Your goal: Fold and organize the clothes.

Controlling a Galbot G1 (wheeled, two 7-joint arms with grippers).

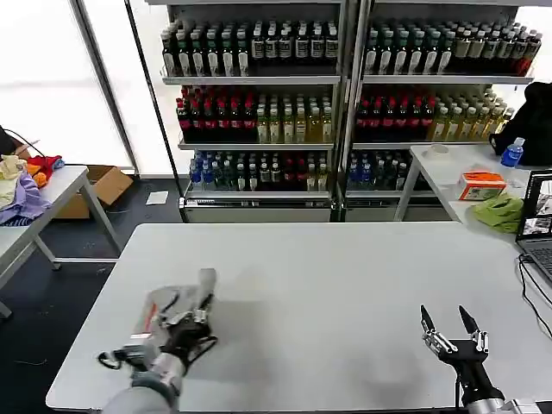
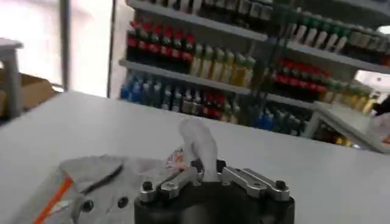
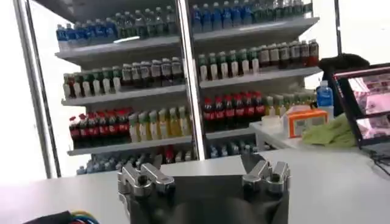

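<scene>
The clothes [image 1: 162, 312], a light grey shirt, lie bunched near the front left corner of the white table [image 1: 345, 285]. My left gripper [image 1: 203, 298] is shut on a fold of this fabric, which sticks up between the jaws. In the left wrist view the pinched fold [image 2: 198, 140] rises above the left gripper [image 2: 207, 168]. To its left lies the rest of the shirt [image 2: 100, 173], with its orange collar strip [image 2: 56, 199] and chest print [image 2: 177, 157]. My right gripper [image 1: 448, 323] stands open over the table's front right, holding nothing. The right wrist view shows the right gripper [image 3: 202, 170] with its jaws spread wide.
Shelves of bottles [image 1: 259, 112] fill the back. A laptop [image 1: 539, 220] with cables sits at the table's right edge. Behind it a side table holds a lime-green cloth [image 1: 500, 211] and an orange box [image 1: 480, 184]. A garment heap [image 1: 21, 185] lies on the left table.
</scene>
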